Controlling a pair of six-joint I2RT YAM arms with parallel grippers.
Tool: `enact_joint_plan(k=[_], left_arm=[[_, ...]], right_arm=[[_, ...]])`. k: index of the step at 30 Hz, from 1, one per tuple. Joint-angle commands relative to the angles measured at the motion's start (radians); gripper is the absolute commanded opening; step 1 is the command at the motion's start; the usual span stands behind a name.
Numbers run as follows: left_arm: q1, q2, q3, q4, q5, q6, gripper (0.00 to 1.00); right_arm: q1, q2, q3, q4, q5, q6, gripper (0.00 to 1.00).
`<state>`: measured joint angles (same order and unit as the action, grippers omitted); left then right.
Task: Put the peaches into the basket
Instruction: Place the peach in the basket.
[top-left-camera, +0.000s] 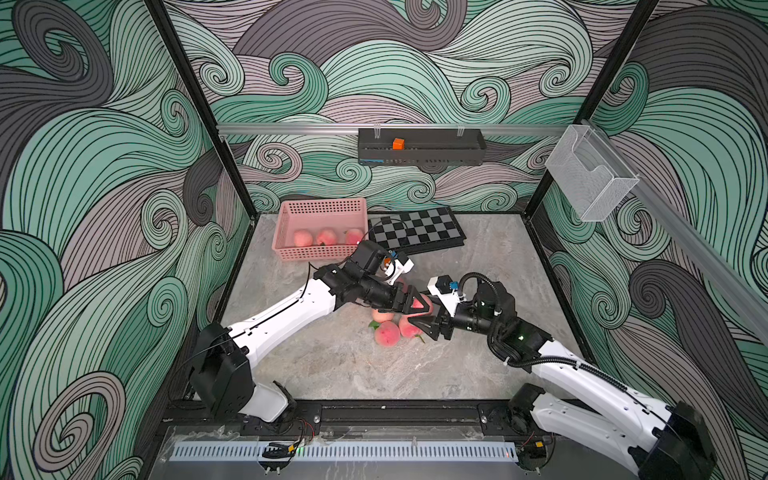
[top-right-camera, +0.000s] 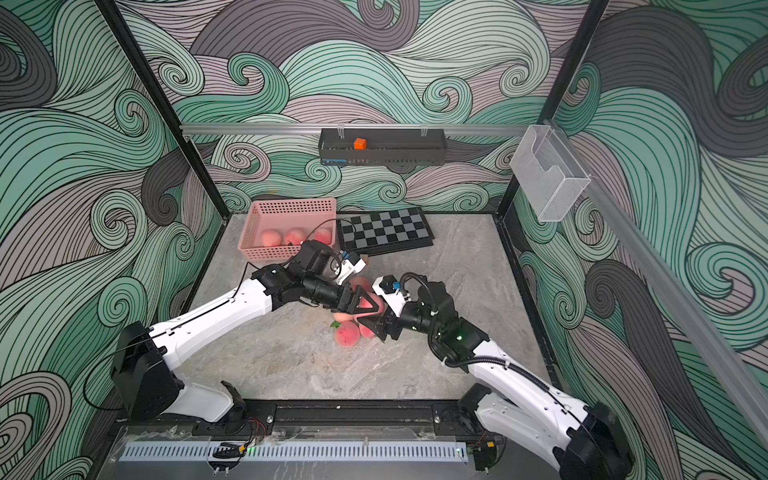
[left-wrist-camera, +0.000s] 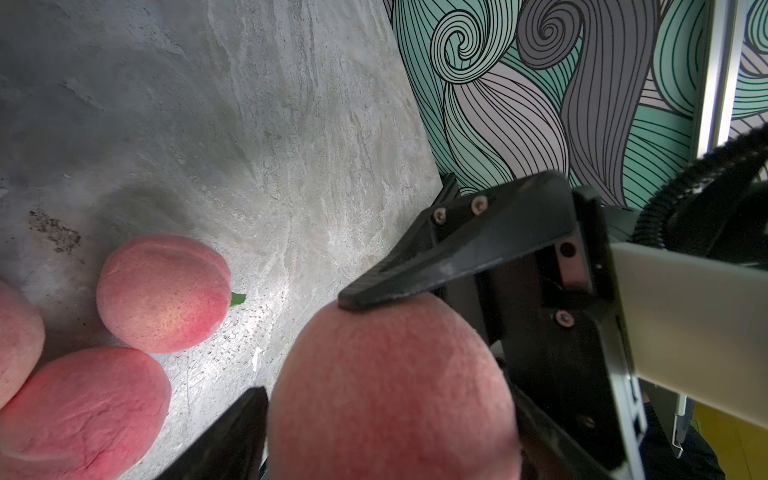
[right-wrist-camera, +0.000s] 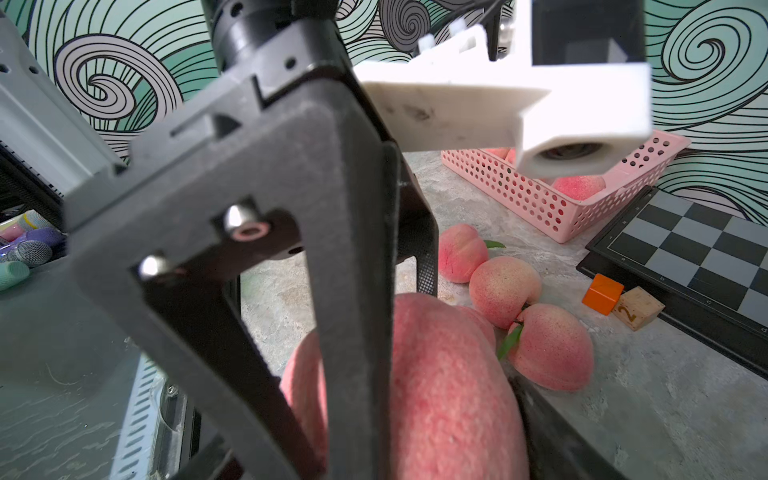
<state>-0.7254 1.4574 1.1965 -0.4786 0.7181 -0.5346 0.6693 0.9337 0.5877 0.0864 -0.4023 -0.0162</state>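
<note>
The only legible mark was a dark, hand-drawn "2" on the face of a small wooden block (right-wrist-camera: 638, 308), at the right middle of the right wrist view, beside an orange cube (right-wrist-camera: 602, 293). Tiny characters ran along the chessboard (right-wrist-camera: 685, 249) border just above it, too small to read.

We see teal-grey wave wallpaper (top-left-camera: 374, 62) on all walls, black corner posts (top-left-camera: 201, 104), a silver rail (top-left-camera: 291, 129) across the back with a black tray (top-left-camera: 436, 156) hung on it, grey marbled floor (top-left-camera: 332, 365).
</note>
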Motion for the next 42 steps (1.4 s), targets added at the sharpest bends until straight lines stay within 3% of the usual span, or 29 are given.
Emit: enact_joint_plan(k=[1,9,14,21,25,31,42], left_arm=[[-0.006,0.006,0.023,0.015,0.011,0.002,0.82],[-0.006,0.006,0.048,-0.014,-0.013,0.023,0.61],[0.018,0.002,0.079,-0.070,-0.072,0.059,0.55],[0.147,0.004,0.110,-0.124,-0.143,0.097,0.54],[0.265,0.015,0.149,-0.168,-0.181,0.173,0.55],[0.396,0.117,0.327,-0.272,-0.330,0.256,0.54],[0.526,0.369,0.624,-0.245,-0.412,0.266,0.54]], right_arm=[[0.009,0.002,0.033,0.029,-0.023,-0.013,0.73],[0.010,0.016,0.044,0.016,-0.002,-0.014,0.76],[0.010,0.030,0.068,-0.016,0.049,-0.012,0.96],[0.006,0.056,0.117,-0.067,0.145,-0.005,0.99],[-0.007,0.086,0.138,-0.087,0.189,0.006,0.99],[-0.030,0.146,0.180,-0.135,0.253,0.029,0.99],[-0.053,0.241,0.250,-0.180,0.335,0.060,0.99]])
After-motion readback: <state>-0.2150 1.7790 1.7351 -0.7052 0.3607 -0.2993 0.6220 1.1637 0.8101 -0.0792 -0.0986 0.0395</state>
